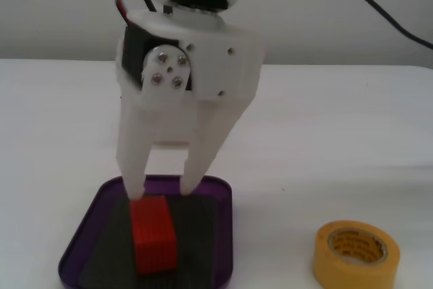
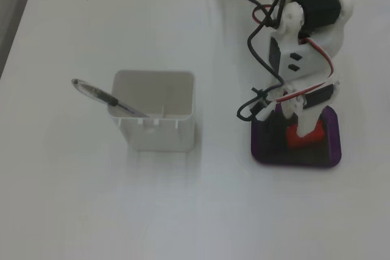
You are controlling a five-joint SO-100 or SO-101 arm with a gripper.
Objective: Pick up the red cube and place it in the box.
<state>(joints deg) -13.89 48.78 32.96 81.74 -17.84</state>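
The red cube [image 1: 153,235] rests on the dark bottom of the purple box [image 1: 86,231] in a fixed view. My white gripper [image 1: 162,189] hangs straight above it with its jaws apart. The left fingertip [image 1: 135,191] is at the cube's top far edge; I cannot tell whether it touches. The right fingertip is beside the cube and apart from it. In the other fixed view the cube [image 2: 309,136] lies in the box [image 2: 333,145] under the gripper [image 2: 297,125], which hides part of both.
A yellow tape roll [image 1: 356,252] lies on the white table right of the box. A tall white container [image 2: 155,114] with a pen [image 2: 100,96] leaning in it stands left of the box. Black and red cables [image 2: 259,59] loop beside the arm.
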